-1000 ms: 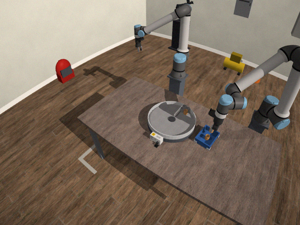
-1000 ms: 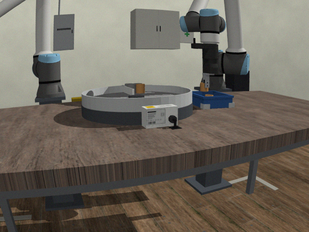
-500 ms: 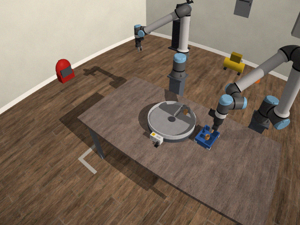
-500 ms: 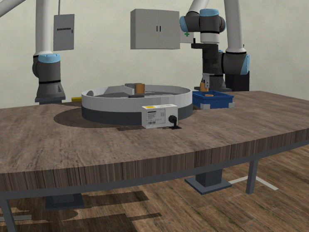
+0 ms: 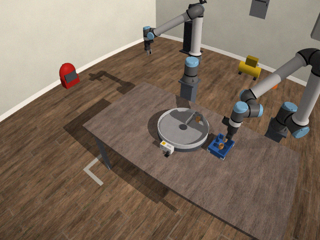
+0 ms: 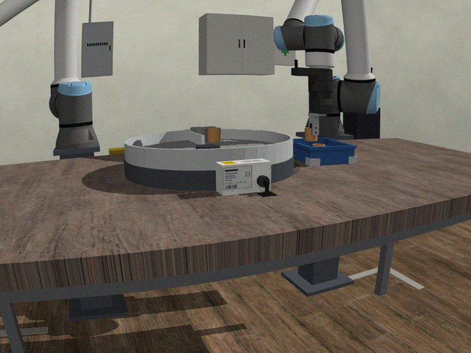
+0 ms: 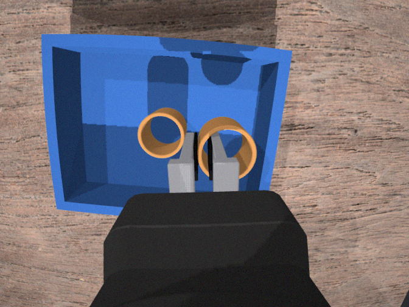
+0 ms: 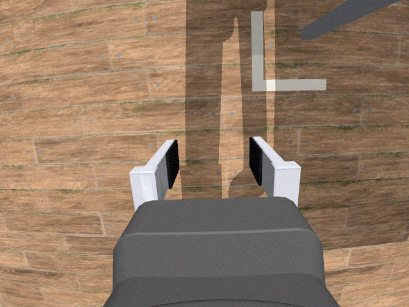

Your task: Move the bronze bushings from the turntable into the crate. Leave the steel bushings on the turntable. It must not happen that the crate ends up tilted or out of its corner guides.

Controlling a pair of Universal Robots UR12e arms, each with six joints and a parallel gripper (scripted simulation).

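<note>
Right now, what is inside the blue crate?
In the blue crate, one bronze bushing stands upright. The left hand holds another bushing by its wall, above the crate floor. The hand hides one corner from the left wrist camera.
</note>
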